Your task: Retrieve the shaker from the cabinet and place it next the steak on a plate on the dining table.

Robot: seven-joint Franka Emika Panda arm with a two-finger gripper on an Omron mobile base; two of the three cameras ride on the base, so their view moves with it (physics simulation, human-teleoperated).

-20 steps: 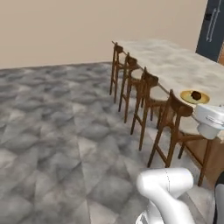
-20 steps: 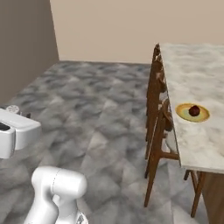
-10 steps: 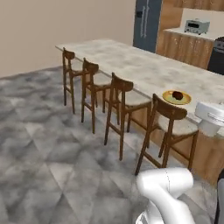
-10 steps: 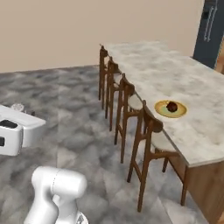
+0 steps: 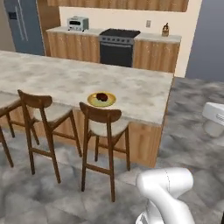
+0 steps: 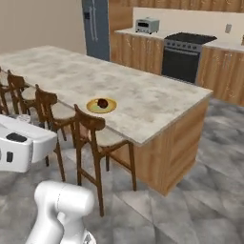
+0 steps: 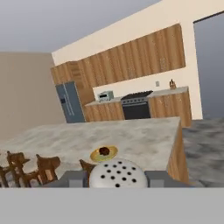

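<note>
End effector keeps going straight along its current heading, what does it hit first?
Probably the beige marbled dining table around the yellow-rimmed plate. The end effector is shut on the round-capped silver shaker; depth is unclear.

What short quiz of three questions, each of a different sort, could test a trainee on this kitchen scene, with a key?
1. True or false: the steak lies on the plate on the dining table.
2. Multiple choice: in the hand view, what is held between the jaws of the gripper? A) a fork B) the shaker with a perforated cap C) a cup
3. Fill in: on the wall counter, the toaster oven stands between the refrigerator and the ____.

Key: 1 true; 2 B; 3 stove.
</note>
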